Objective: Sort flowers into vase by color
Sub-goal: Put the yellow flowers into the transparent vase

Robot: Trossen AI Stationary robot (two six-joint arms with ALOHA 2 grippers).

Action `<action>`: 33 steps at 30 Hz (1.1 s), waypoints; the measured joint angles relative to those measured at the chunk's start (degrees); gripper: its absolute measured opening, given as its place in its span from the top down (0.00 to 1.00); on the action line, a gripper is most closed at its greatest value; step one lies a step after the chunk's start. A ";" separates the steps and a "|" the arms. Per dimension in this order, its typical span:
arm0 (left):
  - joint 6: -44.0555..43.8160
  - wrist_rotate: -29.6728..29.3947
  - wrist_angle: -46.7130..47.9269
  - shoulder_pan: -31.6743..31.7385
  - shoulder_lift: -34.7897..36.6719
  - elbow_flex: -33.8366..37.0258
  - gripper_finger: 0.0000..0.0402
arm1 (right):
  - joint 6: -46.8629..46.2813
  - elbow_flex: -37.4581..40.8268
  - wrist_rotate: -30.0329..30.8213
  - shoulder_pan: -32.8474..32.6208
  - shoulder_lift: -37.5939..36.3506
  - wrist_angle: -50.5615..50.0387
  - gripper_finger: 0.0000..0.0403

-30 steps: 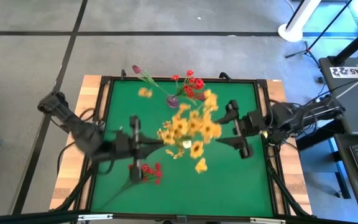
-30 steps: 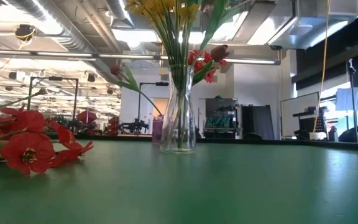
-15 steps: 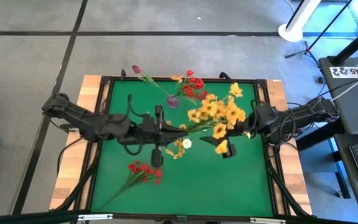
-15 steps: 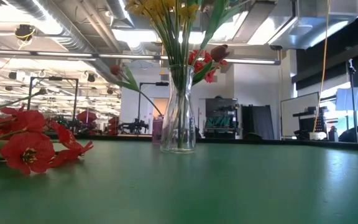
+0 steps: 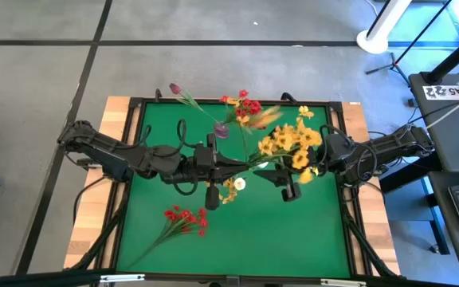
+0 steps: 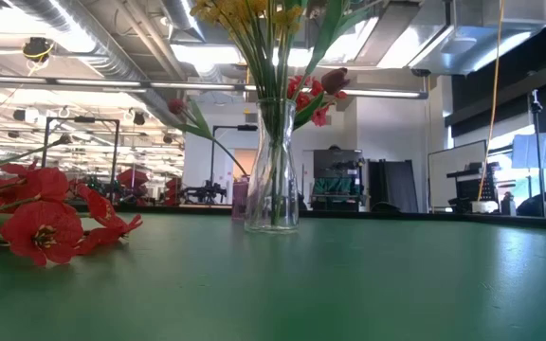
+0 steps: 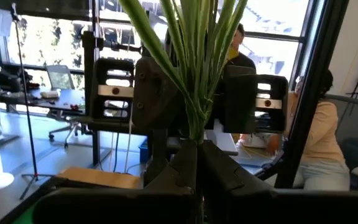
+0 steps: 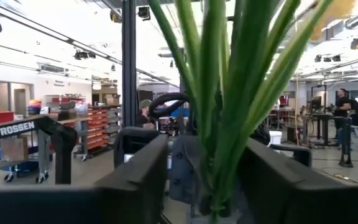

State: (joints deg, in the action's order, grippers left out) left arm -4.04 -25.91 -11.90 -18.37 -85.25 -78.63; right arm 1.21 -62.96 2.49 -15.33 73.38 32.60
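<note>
- Flowers in the high view: a yellow-orange bunch (image 5: 292, 142) is held in the air over the green table (image 5: 309, 239), between the two arms. The left gripper (image 5: 213, 169) is at the stem ends and the right gripper (image 5: 287, 177) is just under the blooms. A red cluster (image 5: 183, 219) lies flat on the mat near the front left. Red flowers (image 5: 248, 107) and a maroon bud (image 5: 176, 88) stand in a small purple vase (image 5: 221, 129) near the far edge.
- Low view: a clear glass vase (image 6: 273, 175) stands upright mid-table with green stems and yellow blooms (image 6: 245, 11) in it. The red cluster (image 6: 41, 223) lies at the left edge. No gripper shows here.
- Left wrist view: the left fingers (image 7: 182, 171) are pressed together on the bundle of green stems (image 7: 197, 68), which fan upward. The right gripper faces it just behind. A person (image 7: 319, 143) sits in the room beyond.
- Right wrist view: the right fingers (image 8: 142, 180) stand spread on either side of the stems (image 8: 229, 93). Whether they touch the stems cannot be told.
</note>
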 joint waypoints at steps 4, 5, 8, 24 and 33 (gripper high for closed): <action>-0.34 0.16 0.32 -0.31 0.00 0.01 1.00 | 0.08 0.00 0.09 0.00 0.00 -0.23 0.77; -0.34 0.10 0.33 -0.39 0.00 0.02 1.00 | 0.09 0.00 0.10 0.00 0.00 -0.33 0.84; -0.34 -0.62 0.45 -0.46 0.00 0.02 0.96 | 0.48 0.00 0.65 0.00 -0.03 -0.73 0.96; 16.15 -26.98 1.07 -14.86 8.44 0.02 0.66 | 3.60 0.02 7.57 -0.02 -13.78 -14.98 0.98; 11.10 -38.52 21.03 -26.82 16.57 0.02 0.66 | 1.37 0.00 10.14 -0.09 -24.70 -35.45 0.98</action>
State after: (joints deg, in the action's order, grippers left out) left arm 7.06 -64.43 9.14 -45.19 -68.68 -78.61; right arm 2.58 -62.96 12.63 -15.42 48.69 -2.85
